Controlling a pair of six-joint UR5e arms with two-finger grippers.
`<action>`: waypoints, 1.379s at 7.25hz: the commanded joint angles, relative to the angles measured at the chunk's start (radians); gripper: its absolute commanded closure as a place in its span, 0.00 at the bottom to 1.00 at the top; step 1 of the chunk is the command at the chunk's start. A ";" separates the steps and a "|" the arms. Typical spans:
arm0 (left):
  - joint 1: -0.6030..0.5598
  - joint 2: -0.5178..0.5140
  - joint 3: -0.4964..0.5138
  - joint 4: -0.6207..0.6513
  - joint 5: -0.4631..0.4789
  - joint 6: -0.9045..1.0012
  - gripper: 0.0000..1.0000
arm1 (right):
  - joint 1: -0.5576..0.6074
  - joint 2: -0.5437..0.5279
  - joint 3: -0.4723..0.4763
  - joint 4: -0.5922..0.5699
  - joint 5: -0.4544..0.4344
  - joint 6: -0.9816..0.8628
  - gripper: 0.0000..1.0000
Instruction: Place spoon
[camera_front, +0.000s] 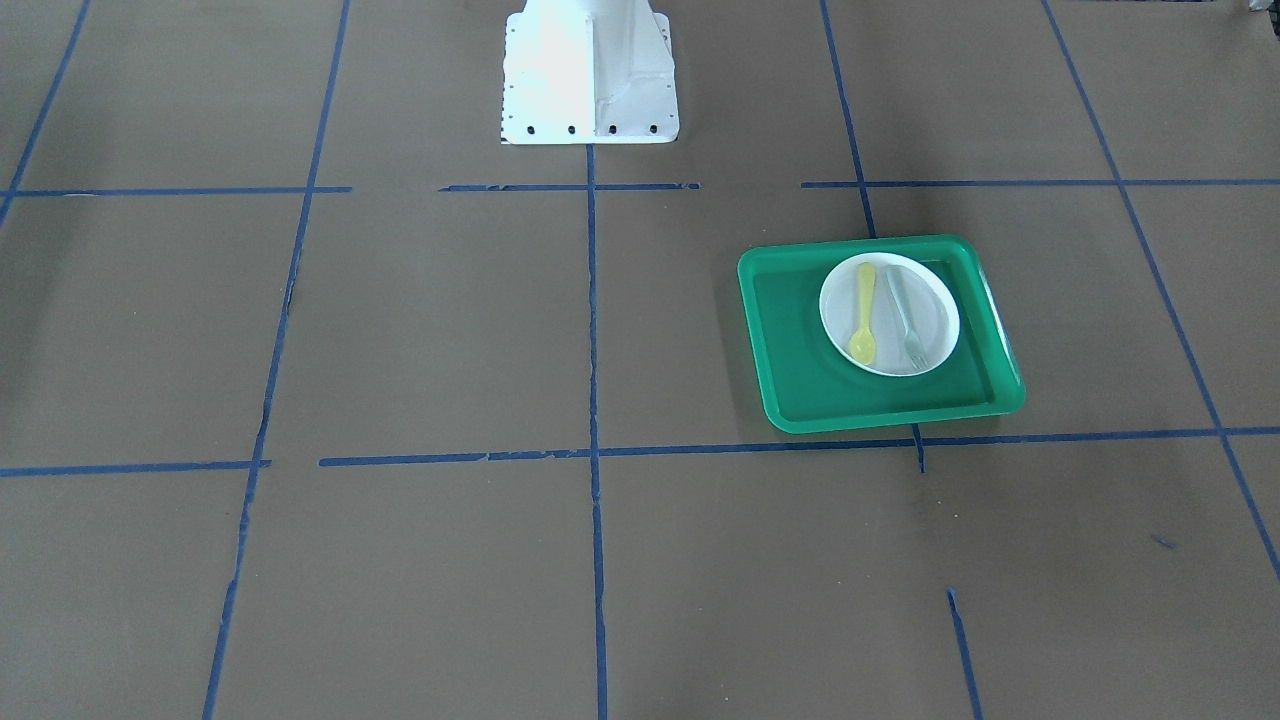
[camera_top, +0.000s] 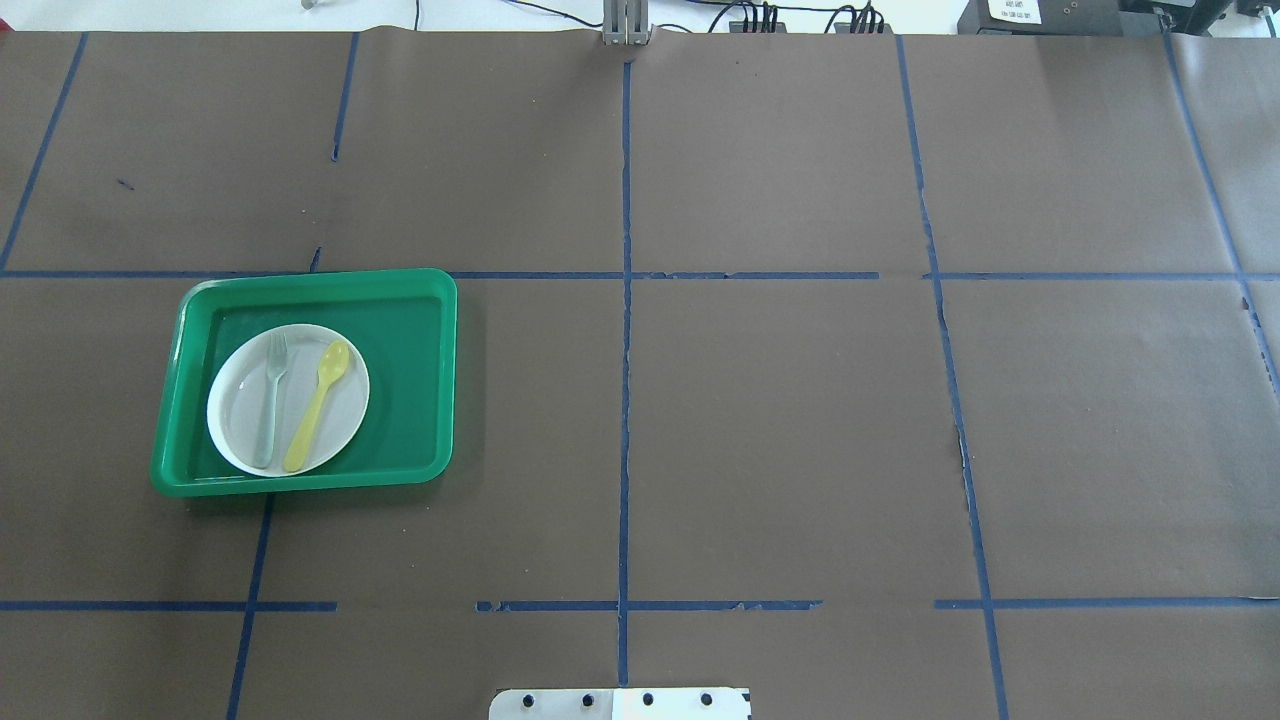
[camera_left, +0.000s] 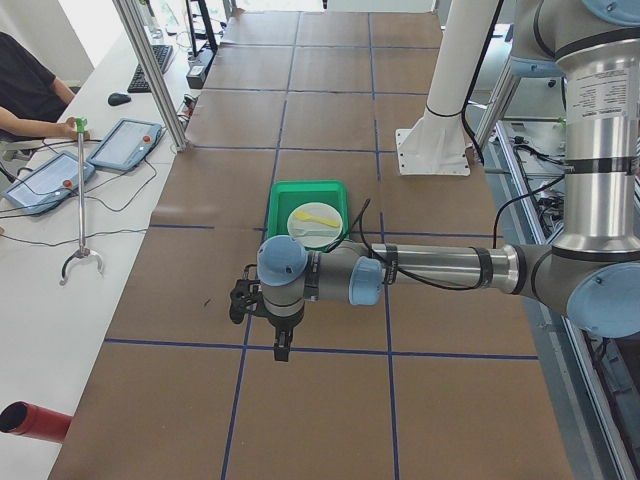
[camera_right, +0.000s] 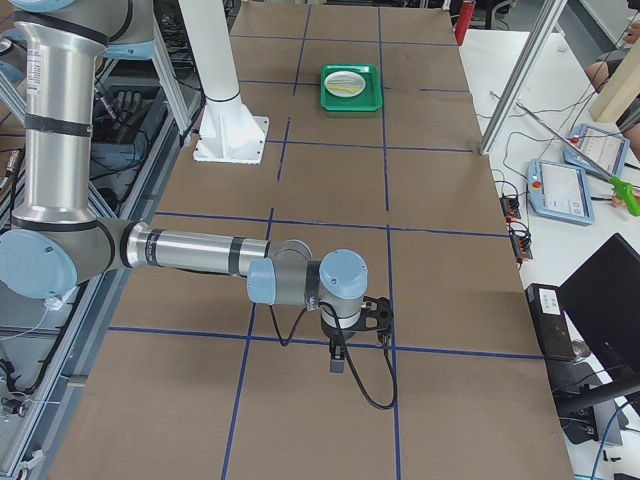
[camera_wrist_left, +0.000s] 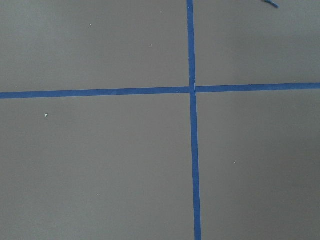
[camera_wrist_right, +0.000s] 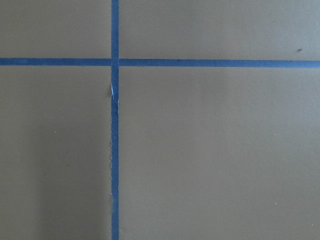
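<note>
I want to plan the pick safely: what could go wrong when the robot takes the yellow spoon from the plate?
1. The spoon lies close beside the fork on the white plate, so a grasp may catch or knock the fork.
2. It lies flat, so pressing down may shift the plate inside the green tray.

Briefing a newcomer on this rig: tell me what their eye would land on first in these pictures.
The bright green tray stands out on the brown table, on the robot's left side; it holds a white plate with the yellow spoon and a pale fork lying side by side. In the side views, the left arm and right arm each stretch out over the taped paper, away from the tray.
</note>
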 joint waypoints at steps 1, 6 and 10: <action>0.000 0.001 0.003 -0.001 0.000 0.004 0.00 | 0.000 0.000 0.000 0.000 0.000 0.001 0.00; 0.119 -0.042 -0.110 -0.007 -0.002 -0.103 0.00 | 0.000 0.000 0.000 0.000 0.000 0.001 0.00; 0.433 -0.115 -0.220 -0.079 0.021 -0.517 0.00 | 0.000 0.000 0.000 0.000 0.000 0.001 0.00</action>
